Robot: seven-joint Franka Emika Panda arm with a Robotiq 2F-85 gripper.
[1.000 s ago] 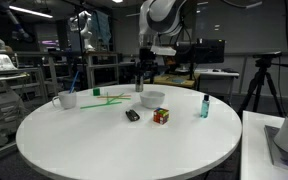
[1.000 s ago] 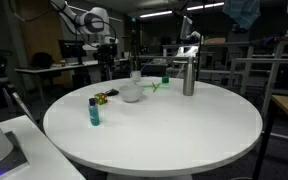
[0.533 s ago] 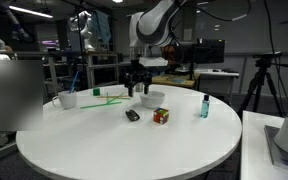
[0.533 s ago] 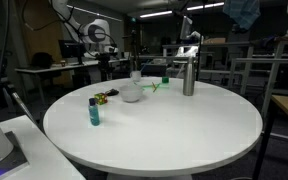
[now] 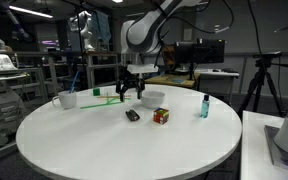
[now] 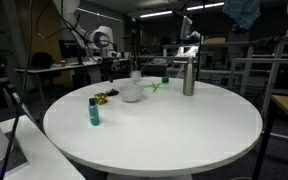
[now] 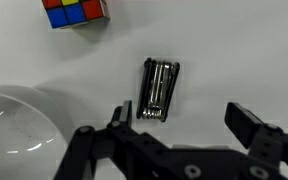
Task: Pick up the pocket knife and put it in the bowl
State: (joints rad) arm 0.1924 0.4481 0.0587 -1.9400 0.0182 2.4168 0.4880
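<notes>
White tabletop (image 7: 246,50), pocket knife (image 7: 160,89) apart from bowl (image 7: 44,105), fingers (image 7: 246,120) spread.

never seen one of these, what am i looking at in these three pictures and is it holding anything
It is a robot arm with a two-fingered gripper over a round white table. Two pictures come from cameras standing apart from the robot; the third from a camera on its wrist, looking down between the open fingers. On the table: a dark pocket knife, a colourful puzzle cube, a white bowl, a blue bottle and a white cup. The gripper holds nothing.
</notes>
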